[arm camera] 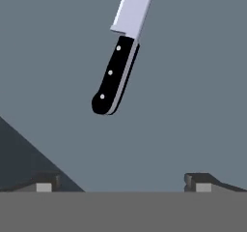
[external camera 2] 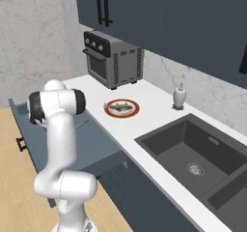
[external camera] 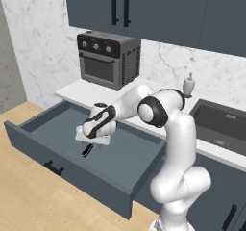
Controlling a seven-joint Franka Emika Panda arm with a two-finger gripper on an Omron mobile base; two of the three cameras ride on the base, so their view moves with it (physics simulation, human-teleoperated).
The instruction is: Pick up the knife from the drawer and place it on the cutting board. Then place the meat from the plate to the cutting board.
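Pincer (arm camera: 120, 182) wide open over knife (arm camera: 118, 62) in drawer (external camera: 120, 153).
Knife upper centre in hand view, untouched; meat (external camera 2: 120, 108) on plate (external camera 2: 122, 114), tabletop.

The knife (arm camera: 120, 57), silver-bladed with a black three-rivet handle, lies flat on the floor of the pulled-out blue-grey drawer (external camera: 53, 146), while the meat (external camera 2: 120, 108) rests on the red-rimmed plate (external camera 2: 110, 112).

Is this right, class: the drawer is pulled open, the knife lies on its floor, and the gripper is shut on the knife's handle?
Not quite. The gripper is open, its fingertips apart and short of the knife, as the hand view shows. The drawer is open, the knife on its floor.
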